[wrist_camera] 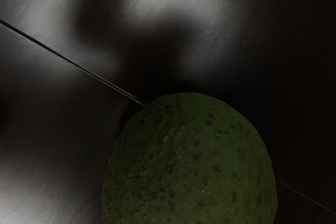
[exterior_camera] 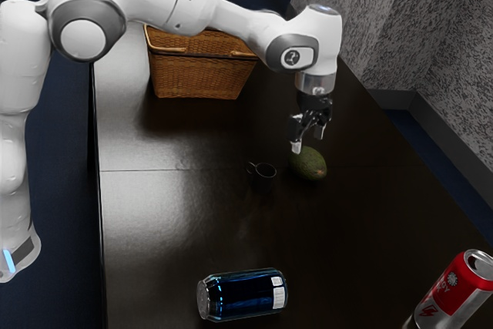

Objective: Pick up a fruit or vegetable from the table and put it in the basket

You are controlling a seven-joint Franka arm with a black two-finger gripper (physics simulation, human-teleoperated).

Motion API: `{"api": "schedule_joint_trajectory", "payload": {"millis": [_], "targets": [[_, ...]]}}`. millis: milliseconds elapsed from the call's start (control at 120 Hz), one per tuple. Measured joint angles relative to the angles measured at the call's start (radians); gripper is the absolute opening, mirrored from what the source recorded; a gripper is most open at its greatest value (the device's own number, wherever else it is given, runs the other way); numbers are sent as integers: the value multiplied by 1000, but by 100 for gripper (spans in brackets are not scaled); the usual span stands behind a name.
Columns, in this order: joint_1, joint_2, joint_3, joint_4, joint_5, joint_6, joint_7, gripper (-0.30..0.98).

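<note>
- I am at the reaching step: my black two-finger gripper (exterior_camera: 307, 139) is wide, just above the oval green avocado (exterior_camera: 310, 164), which lies on the table (exterior_camera: 169, 221).
- Next I should, I think, go lower and close around it.
- I count one avocado, one brown wicker basket (exterior_camera: 202, 75), one small dark mug (exterior_camera: 264, 176), two metal cans: blue (exterior_camera: 242, 294), red-and-silver (exterior_camera: 454, 287).

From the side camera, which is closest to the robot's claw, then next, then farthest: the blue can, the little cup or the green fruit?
1. Green fruit: just below the gripper.
2. Little cup: beside the fruit, toward the exterior view's left.
3. Blue can: near that view's bottom edge.
</note>
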Motion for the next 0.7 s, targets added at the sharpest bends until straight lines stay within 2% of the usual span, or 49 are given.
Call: {"api": "schedule_joint_trajectory", "payload": {"millis": [358,700], "targets": [[0,39,-1,0,-29,28,42,69],[-1,62,0,-49,-84,65,71,69]]}}
